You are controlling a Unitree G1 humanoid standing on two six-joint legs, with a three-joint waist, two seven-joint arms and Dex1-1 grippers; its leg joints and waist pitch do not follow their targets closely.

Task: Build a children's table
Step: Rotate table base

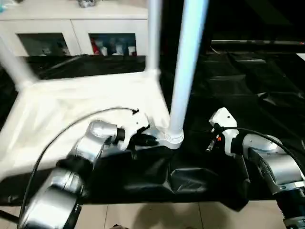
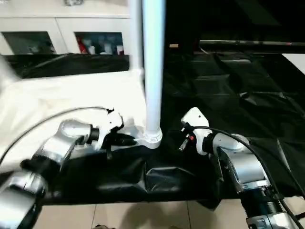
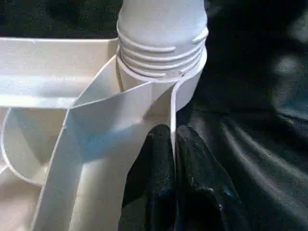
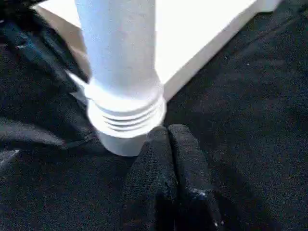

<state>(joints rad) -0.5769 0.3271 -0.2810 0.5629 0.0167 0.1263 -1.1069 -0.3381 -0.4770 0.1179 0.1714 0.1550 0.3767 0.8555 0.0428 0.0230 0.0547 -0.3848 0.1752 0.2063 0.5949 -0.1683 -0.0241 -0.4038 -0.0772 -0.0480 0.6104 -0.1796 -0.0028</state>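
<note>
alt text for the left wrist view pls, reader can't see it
The left gripper, fingers shut, pinches the thin edge wall of the upturned white tabletop just below a corner socket. A white leg stands in that socket, several threads exposed. Black sheeting lies beside the tabletop.

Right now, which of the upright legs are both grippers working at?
The near-corner leg, standing in the socket closest to the robot. The left gripper pinches the tabletop rim beside it; the right gripper sits shut at its base.
</note>
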